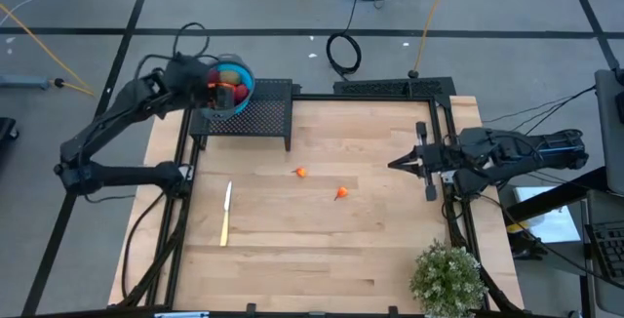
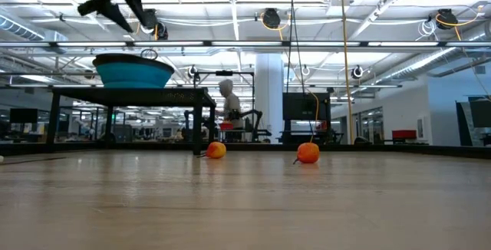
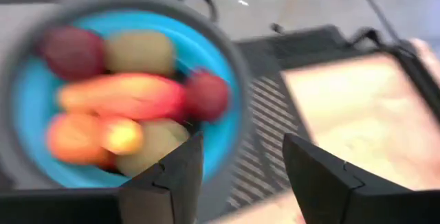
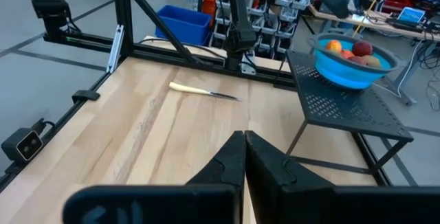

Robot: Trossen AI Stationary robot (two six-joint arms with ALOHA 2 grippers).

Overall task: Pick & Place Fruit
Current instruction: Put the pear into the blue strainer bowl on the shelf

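Nearest to me, at about six o'clock on the wooden table (image 1: 322, 250), a small potted plant (image 1: 448, 277) is sitting toward the five o'clock corner. A pale knife (image 1: 226, 213) is lying at roughly eight o'clock, well apart from everything else.

Near the middle of the table two tiny orange fruits are resting on the wood: one (image 1: 300, 173) just short of centre, the other (image 1: 341, 193) a little toward four o'clock from it. They are near each other but not touching.

At three o'clock the right gripper (image 1: 395, 163) is waiting at the table's edge, its fingers (image 4: 265, 162) pressed together and holding nothing, pointing in toward the centre.

Farther back, at about eleven o'clock, a black mesh stand (image 1: 255, 111) is carrying a round blue bowl (image 1: 244, 84). Most of the fruit is lying in the bowl: a long red-orange piece (image 3: 124, 95), two dark red round pieces (image 3: 72, 51) (image 3: 206, 95), olive-green ovals (image 3: 141, 51), and an orange piece (image 3: 75, 138), all crowded against one another. The left gripper (image 3: 242, 165) is hanging right above the bowl's near rim, its fingers (image 3: 175, 176) standing apart with nothing between them.

Beyond the table, far off in the room, a person (image 2: 228, 112) is standing among the benches.
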